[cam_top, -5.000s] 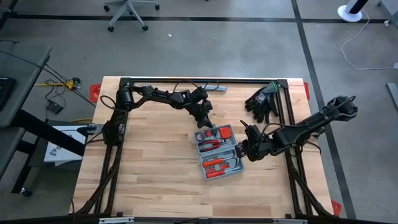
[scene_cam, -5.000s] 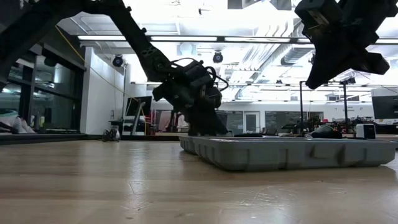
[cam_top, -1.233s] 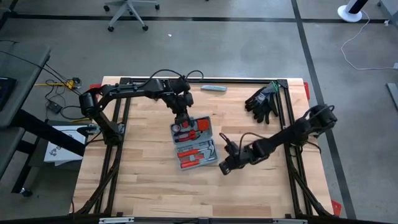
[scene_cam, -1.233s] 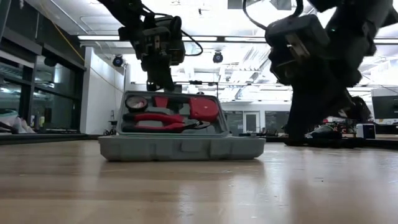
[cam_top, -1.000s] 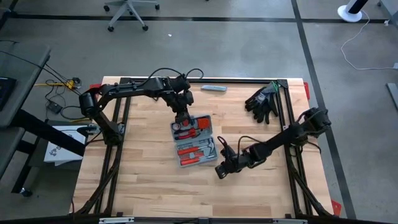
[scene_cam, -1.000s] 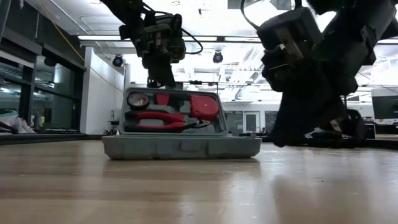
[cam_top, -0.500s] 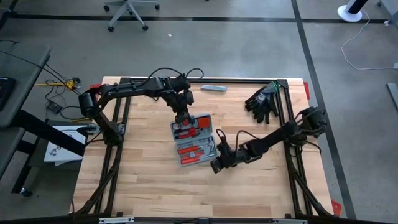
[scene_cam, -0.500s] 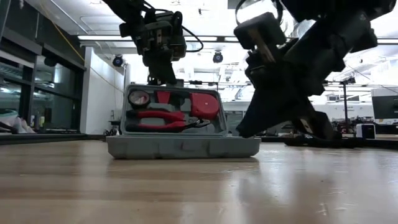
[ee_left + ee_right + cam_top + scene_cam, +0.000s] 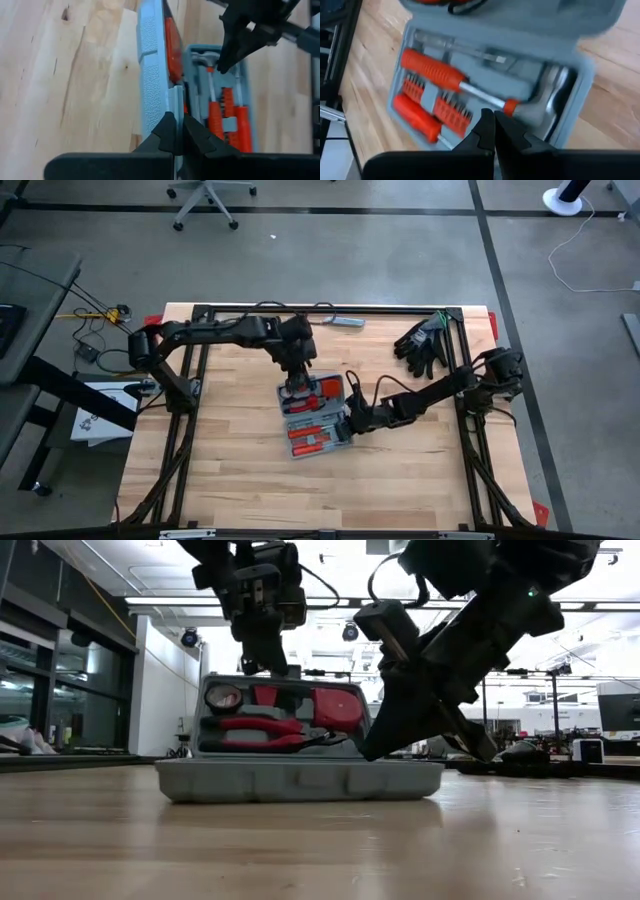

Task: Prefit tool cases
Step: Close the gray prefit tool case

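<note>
Lying on the wooden table [image 9: 220, 470], the tool case [image 9: 312, 420] gapes open.

Two dark jointed arms, looped black cables, tapered black fingers on each gripper

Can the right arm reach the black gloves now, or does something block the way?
Probably yes. The black gloves lie at the table's far right, apart from everything. The right gripper, shut, is at the open tool case, and nothing lies between. It would have to pull back from the case first.
</note>
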Robot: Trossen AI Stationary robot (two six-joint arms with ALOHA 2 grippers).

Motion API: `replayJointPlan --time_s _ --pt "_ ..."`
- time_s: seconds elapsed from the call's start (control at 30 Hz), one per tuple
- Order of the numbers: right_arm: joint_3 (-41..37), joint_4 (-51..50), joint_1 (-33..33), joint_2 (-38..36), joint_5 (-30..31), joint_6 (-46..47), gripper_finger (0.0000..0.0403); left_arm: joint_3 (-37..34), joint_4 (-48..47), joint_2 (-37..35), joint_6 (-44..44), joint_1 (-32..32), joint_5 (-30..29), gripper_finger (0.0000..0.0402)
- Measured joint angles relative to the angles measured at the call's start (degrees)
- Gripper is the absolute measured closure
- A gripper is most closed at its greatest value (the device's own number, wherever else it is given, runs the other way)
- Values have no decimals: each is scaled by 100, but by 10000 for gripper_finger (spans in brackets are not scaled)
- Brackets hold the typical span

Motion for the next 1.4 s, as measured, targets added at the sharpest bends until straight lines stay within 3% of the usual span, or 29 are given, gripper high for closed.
replayJointPlan --time_s 0.3,0.73,1.1,1.4 --pt "0 44 -116 136 -170 -166 403 0 176 0 -278 -579 -650 401" --pt "4 -227 87 -394 -195 -410 403 -24 349 4 -227 -367 -761 401" --pt "2 -529 498 -380 -163 -90 403 -631 1190 534 -413 38 -485 401" --pt "2 -639 769 -335 -134 150 403 -638 1459 1089 -366 286 56 401"
